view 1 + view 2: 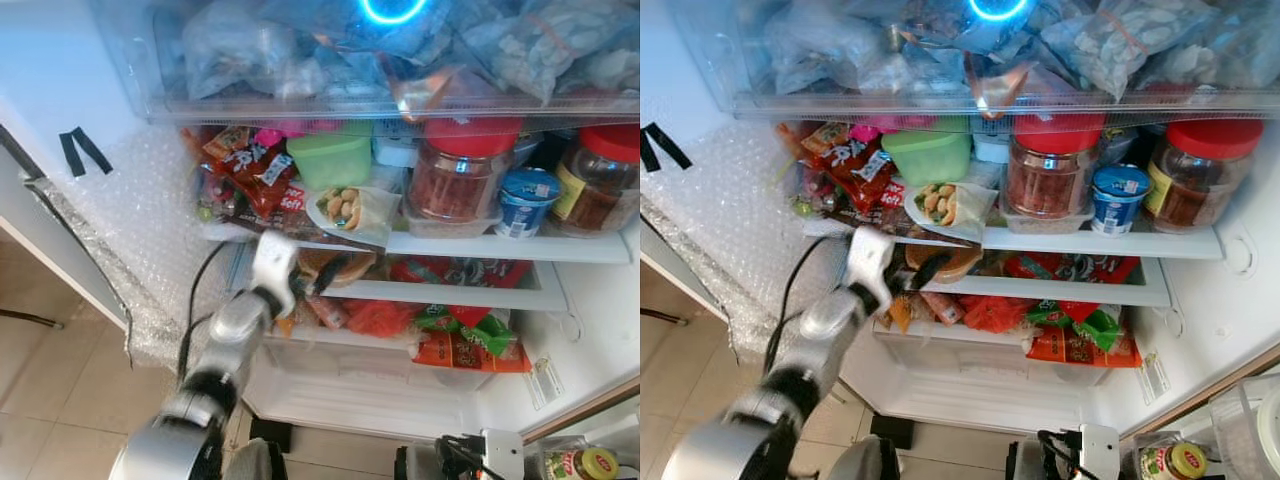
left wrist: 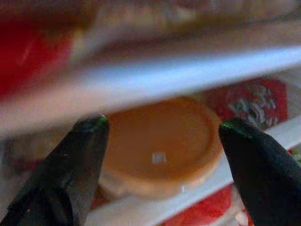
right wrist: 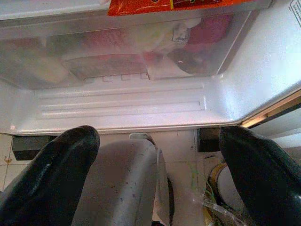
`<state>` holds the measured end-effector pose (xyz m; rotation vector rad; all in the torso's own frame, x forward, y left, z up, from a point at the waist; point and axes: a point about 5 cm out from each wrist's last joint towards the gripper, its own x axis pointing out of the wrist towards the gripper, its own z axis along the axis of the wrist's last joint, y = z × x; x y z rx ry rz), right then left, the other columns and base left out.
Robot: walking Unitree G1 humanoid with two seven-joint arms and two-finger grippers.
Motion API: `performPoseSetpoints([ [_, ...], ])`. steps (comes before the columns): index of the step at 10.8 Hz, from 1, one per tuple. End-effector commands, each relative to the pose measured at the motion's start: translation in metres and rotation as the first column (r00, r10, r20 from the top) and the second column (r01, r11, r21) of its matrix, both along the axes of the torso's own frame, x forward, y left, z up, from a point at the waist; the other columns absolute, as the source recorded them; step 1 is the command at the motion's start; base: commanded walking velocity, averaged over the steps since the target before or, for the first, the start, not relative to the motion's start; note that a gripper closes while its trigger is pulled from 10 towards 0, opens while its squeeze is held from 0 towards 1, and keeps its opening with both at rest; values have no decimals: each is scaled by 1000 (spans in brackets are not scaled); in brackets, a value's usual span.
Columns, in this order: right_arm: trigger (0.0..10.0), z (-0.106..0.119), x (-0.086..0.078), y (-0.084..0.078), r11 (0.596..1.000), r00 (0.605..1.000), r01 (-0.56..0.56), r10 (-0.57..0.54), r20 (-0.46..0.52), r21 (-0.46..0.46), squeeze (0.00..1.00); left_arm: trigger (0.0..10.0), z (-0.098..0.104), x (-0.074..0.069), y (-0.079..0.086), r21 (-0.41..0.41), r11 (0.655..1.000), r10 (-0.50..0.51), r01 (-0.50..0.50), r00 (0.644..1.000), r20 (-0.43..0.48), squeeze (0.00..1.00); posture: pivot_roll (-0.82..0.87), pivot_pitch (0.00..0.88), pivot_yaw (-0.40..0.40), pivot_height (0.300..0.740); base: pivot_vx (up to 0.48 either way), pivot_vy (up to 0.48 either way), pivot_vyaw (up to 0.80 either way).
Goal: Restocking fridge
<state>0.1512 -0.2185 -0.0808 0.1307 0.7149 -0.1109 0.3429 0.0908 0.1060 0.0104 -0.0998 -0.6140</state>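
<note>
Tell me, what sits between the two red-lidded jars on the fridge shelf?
A small blue-and-white tub stands between the left jar and the right jar, in both eye views.

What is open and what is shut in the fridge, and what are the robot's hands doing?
Fridge: open, shelves full.
Red-lidded jars: lids on.
Yogurt cup: sealed.
Green tub: lid on.
Orange-lidded container: lid on, lying on the middle shelf.
Left gripper: open, facing that container.
Right gripper: open, holding nothing.
</note>
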Motion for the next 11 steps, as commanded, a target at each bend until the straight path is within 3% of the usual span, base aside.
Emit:
performPoseSetpoints([
  [1, 10000, -8, -18, 0, 1000, 997, 7, -7, -78, 6, 0, 10000, -1, -4, 5, 23, 1000, -17, 17, 1000, 15, 0, -200, 92, 78, 650, 0, 0, 0],
  [3, 10000, -8, -17, -1, 1000, 997, 7, -7, -79, 4, 0, 10000, -19, -23, 24, 28, 1000, 3, -2, 999, -32, 0, -196, 91, 78, 650, 0, 0, 0],
  [5, 10000, -8, -17, -1, 1000, 997, -1, 1, -78, 3, 0, 10000, -34, -26, 30, 21, 999, 38, -36, 994, -106, 0, -195, 106, 72, 650, 0, 0, 0],
  [9, 10000, -9, -24, -2, 1000, 997, 2, -2, -80, -2, 0, 10000, -31, -16, 4, 6, 1000, -18, 20, 985, -174, 0, -238, 172, 80, 650, 0, 0, 0],
  [11, 10000, -11, -34, -3, 1000, 996, 25, -26, -84, -6, 0, 10000, -32, -6, -1, 5, 1000, 22, -21, 975, -223, 0, -273, 206, 94, 650, 0, 0, 0],
])
